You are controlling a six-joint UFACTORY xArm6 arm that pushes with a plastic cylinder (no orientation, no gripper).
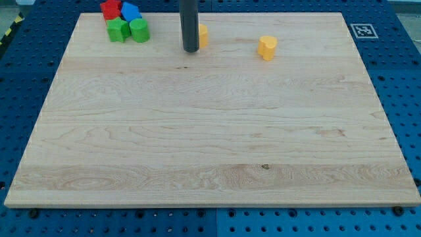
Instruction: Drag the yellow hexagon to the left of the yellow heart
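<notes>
A yellow block (203,35) sits near the top edge of the wooden board (210,131), partly hidden behind my rod, so its shape is hard to make out. A second yellow block (267,47), which looks like the heart, lies to its right, well apart from it. My tip (191,50) rests on the board right at the left side of the partly hidden yellow block, seemingly touching it.
A tight cluster sits at the board's top left corner: a red block (110,9), a blue block (131,11), and two green blocks (118,29) (139,30). A marker tag (363,30) lies off the board's top right corner.
</notes>
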